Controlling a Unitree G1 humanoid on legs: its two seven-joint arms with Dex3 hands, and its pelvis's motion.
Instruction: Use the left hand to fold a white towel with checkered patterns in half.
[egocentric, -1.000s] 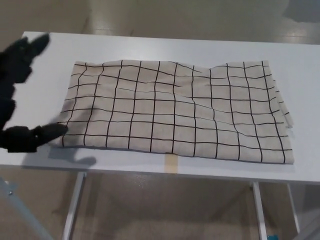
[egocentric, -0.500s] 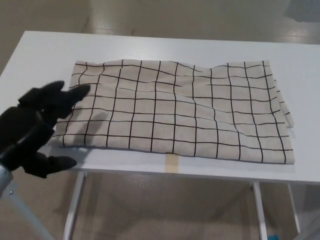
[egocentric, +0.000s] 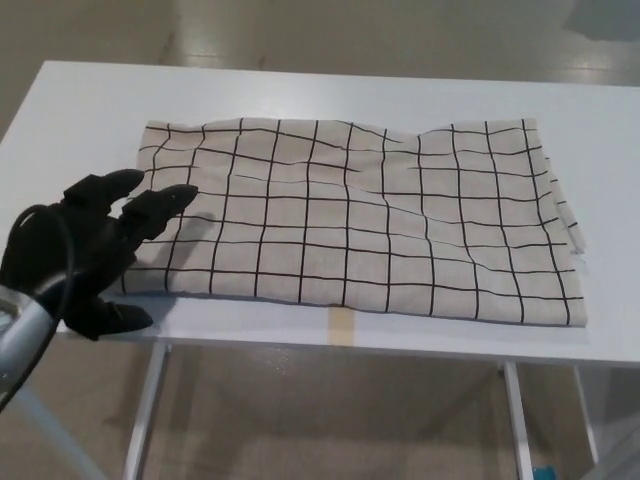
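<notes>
A white towel with a black checkered grid (egocentric: 360, 220) lies spread flat on the white table (egocentric: 330, 95), slightly wrinkled near its middle and right edge. My left hand (egocentric: 90, 250) hovers over the towel's near left corner, open, two fingers (egocentric: 160, 205) stretched out over the cloth and the thumb (egocentric: 115, 318) low by the table's front edge. It holds nothing. The towel's left edge is partly hidden behind the hand. My right hand does not show.
A strip of tan tape (egocentric: 341, 325) marks the table's front edge. The table's metal legs (egocentric: 148, 400) and the beige floor show below. Bare tabletop runs along the back and the left of the towel.
My left hand has swung from the table's far left edge down and inward, and its fingers now reach further over the towel's left corner. The towel has not moved.
</notes>
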